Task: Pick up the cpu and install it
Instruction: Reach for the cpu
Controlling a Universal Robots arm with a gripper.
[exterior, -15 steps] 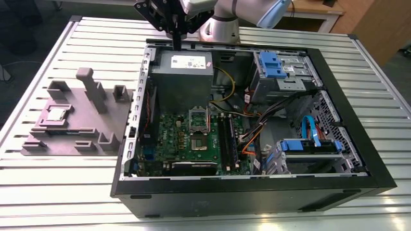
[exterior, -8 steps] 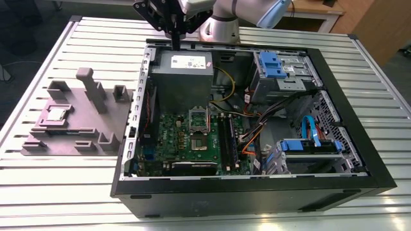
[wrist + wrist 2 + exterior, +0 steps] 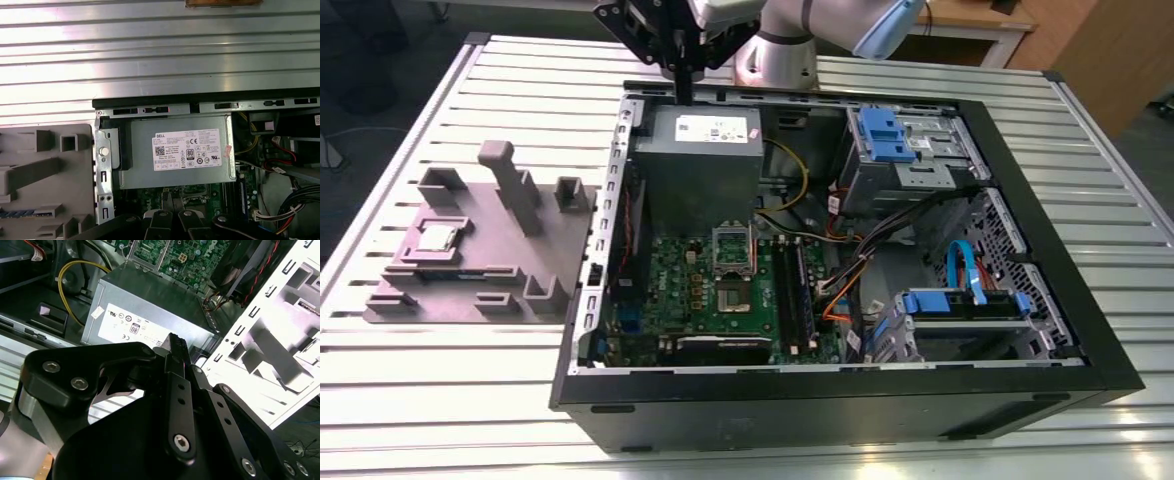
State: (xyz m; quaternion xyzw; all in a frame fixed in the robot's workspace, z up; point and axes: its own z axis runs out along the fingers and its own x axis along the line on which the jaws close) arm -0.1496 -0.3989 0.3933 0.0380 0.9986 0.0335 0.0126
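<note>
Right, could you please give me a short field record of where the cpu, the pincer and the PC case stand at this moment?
cpu: lying on the grey block, to the exterior view's left of the case; not held
pincer: shut, nothing in it, above the case's rear edge by the power supply
socket: on the motherboard inside the open case, well apart from the pincer
surface: slatted metal table
task state: cpu not yet picked up
</note>
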